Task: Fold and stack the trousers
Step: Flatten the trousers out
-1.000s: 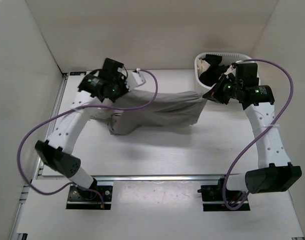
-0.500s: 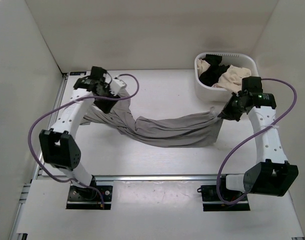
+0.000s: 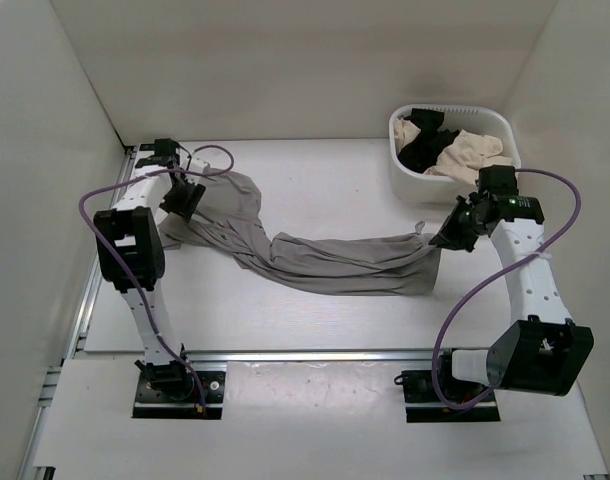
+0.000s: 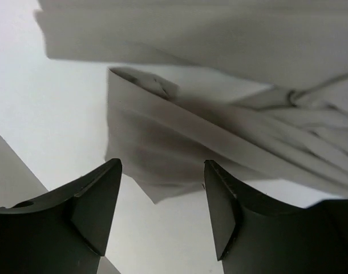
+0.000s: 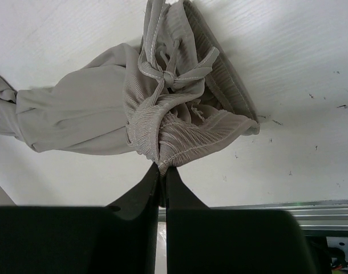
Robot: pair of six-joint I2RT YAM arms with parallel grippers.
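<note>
Grey trousers (image 3: pixel 325 262) lie stretched and rumpled across the table, legs at the left, waistband at the right. My left gripper (image 3: pixel 183 196) hovers at the far left over the leg ends. In the left wrist view it (image 4: pixel 162 165) stands open with nothing between its fingers, and the hem of a trouser leg (image 4: pixel 179 137) lies just beyond the tips. My right gripper (image 3: pixel 440 238) is shut on the bunched waistband. The right wrist view shows the fingertips (image 5: pixel 162 169) pinching the gathered elastic edge of the trousers (image 5: pixel 162 108), with the drawstring bow above.
A white basket (image 3: pixel 403 165) holding black and cream clothes stands at the back right, close behind my right gripper. White walls close in the left, back and right sides. A metal rail (image 3: pixel 305 352) runs along the near table edge.
My left gripper opened, let go of the trouser leg and moved left toward the wall. The right gripper carried the waistband nearer and lower. The trousers now rest on the table.
</note>
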